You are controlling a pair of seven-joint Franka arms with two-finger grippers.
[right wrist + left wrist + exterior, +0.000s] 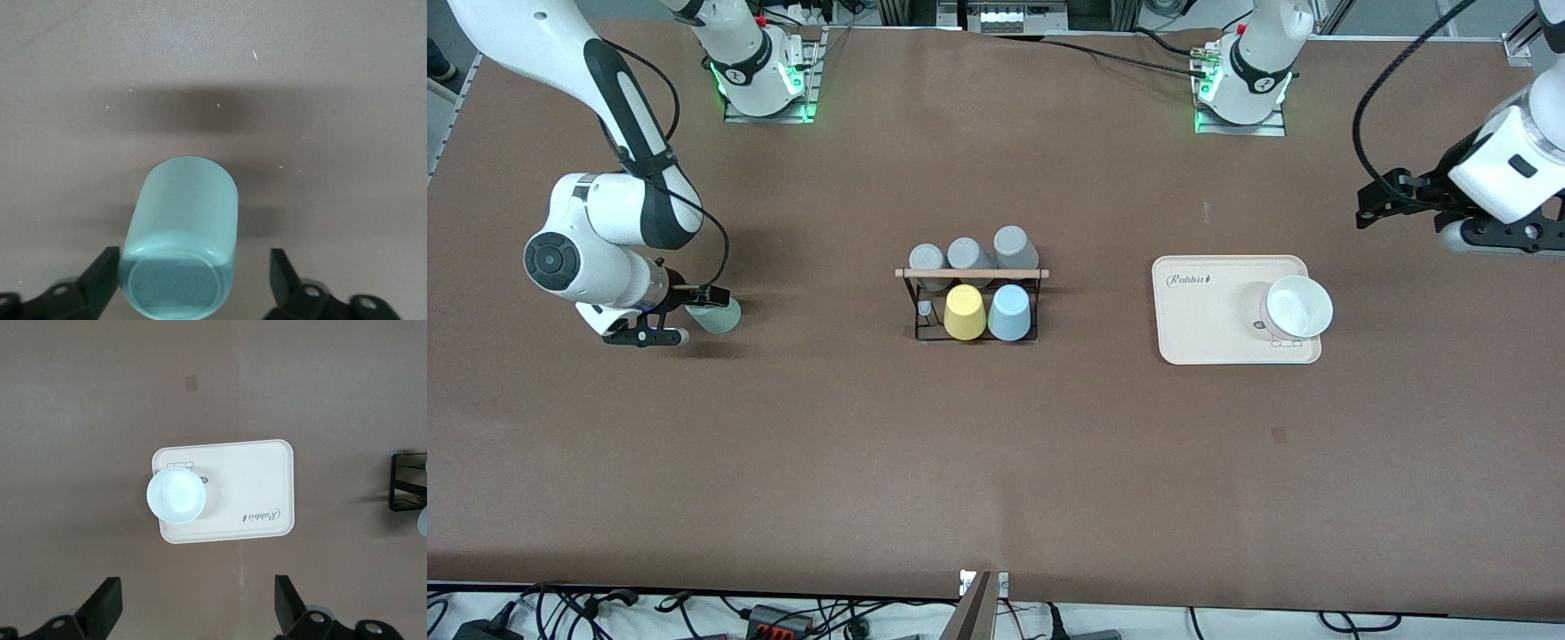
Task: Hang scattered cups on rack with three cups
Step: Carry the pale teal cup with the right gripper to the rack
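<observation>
Right claw [193, 283] spread around mint cup [180, 233] lying on table; left claw [197, 610] spread, waiting.

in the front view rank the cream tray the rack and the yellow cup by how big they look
1. Cream tray
2. Rack, a little smaller in outline
3. Yellow cup, clearly smallest, sitting on the rack

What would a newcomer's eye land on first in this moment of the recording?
Probably the black rack mid-table, five cups on it, yellow and light blue nearest the front camera. Next, the mint-green cup lying between the right gripper fingers at the right arm's end, and the white bowl on the cream tray.
</observation>
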